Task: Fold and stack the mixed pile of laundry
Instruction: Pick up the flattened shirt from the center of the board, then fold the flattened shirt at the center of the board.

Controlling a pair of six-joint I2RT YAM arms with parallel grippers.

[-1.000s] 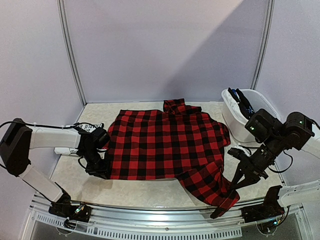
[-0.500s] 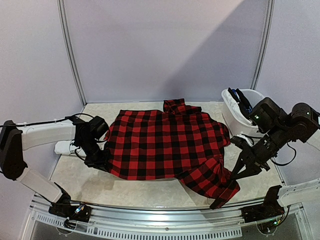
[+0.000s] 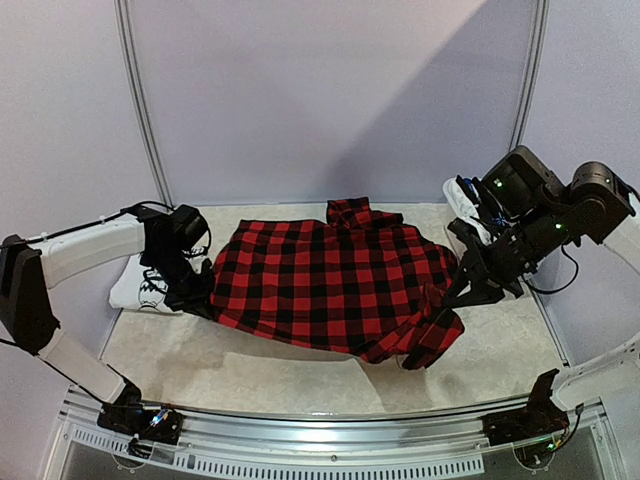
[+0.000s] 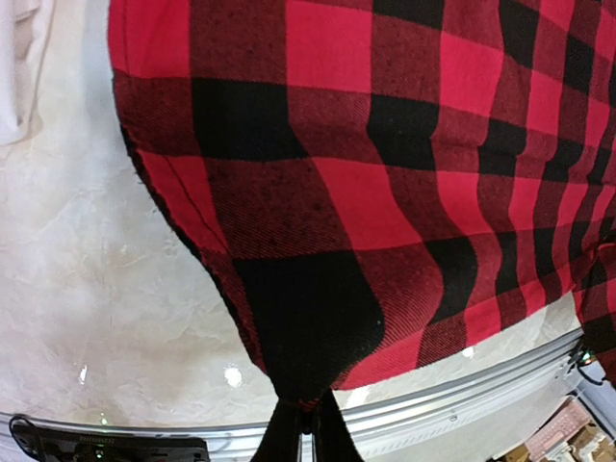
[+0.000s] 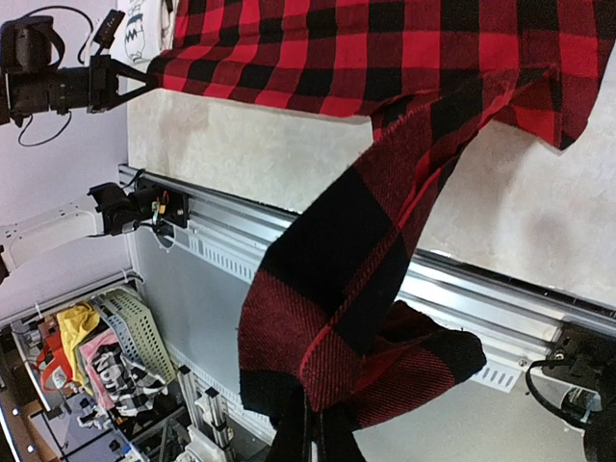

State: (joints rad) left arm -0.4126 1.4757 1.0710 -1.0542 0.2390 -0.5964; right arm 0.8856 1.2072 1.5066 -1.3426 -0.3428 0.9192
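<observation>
The red-black plaid shirt (image 3: 330,285) lies spread across the table (image 3: 250,375), its near edge lifted at both ends. My left gripper (image 3: 205,302) is shut on the shirt's left hem corner (image 4: 308,375); its fingertips (image 4: 289,433) pinch the cloth above the table. My right gripper (image 3: 462,292) is shut on the plaid sleeve (image 5: 337,289), which hangs bunched from its jaws (image 5: 313,423). A white T-shirt with black print (image 3: 140,285) lies flat at the left, beside the left gripper.
A white plastic tub (image 3: 462,225) holding dark and blue garments (image 3: 488,208) stands at the back right, just behind my right arm. The table's metal front rail (image 3: 320,445) runs along the near edge. A basket of clothes (image 5: 106,356) sits below the table.
Both grippers have risen and moved back from the near edge, pulling the shirt's hem and sleeve with them. The left arm's move has uncovered the white T-shirt.
</observation>
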